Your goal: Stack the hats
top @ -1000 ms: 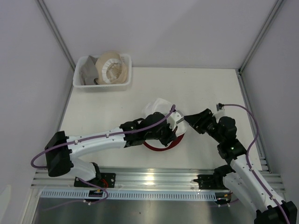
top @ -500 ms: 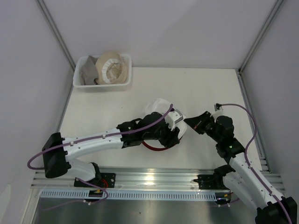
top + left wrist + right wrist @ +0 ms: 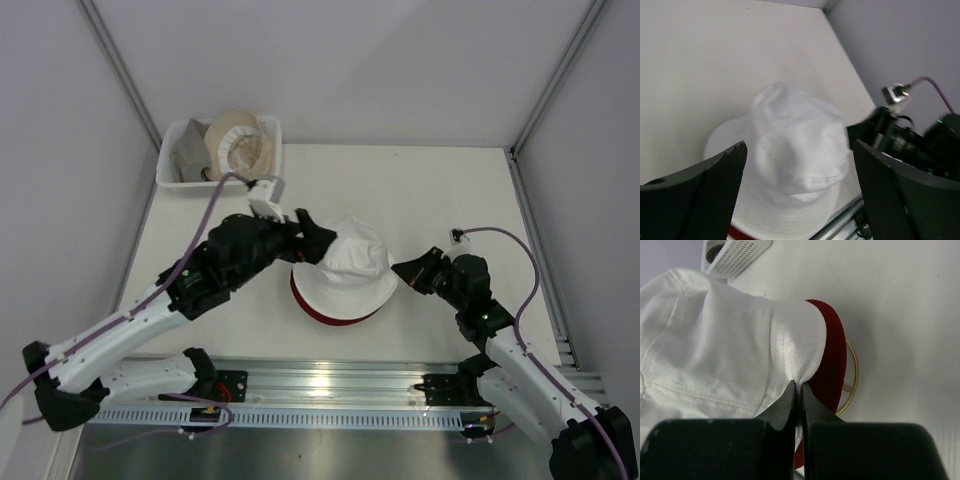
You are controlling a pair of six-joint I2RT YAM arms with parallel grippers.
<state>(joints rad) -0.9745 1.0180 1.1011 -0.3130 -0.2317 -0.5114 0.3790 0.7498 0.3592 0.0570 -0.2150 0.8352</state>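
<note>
In the middle of the table a white hat (image 3: 345,262) sits crown-up on a dark red hat (image 3: 330,315), of which only the brim shows. My left gripper (image 3: 322,240) hangs open just up-left of the white hat (image 3: 795,150), with nothing between its fingers (image 3: 720,190). My right gripper (image 3: 401,269) is shut on the right edge of the white hat's brim (image 3: 790,350); the red brim (image 3: 832,355) lies right under that pinch. The beige hat (image 3: 240,145) and the grey hat (image 3: 188,155) lie in the basket.
A white mesh basket (image 3: 220,185) stands at the far left corner of the table. A thin gold ring (image 3: 854,375) lies on the table, partly under the red brim. White walls close in the left, back and right sides.
My left gripper opened, let go of the white hat and drew back up-left. The white hat now lies spread over the red one. My right gripper shut on its brim.
</note>
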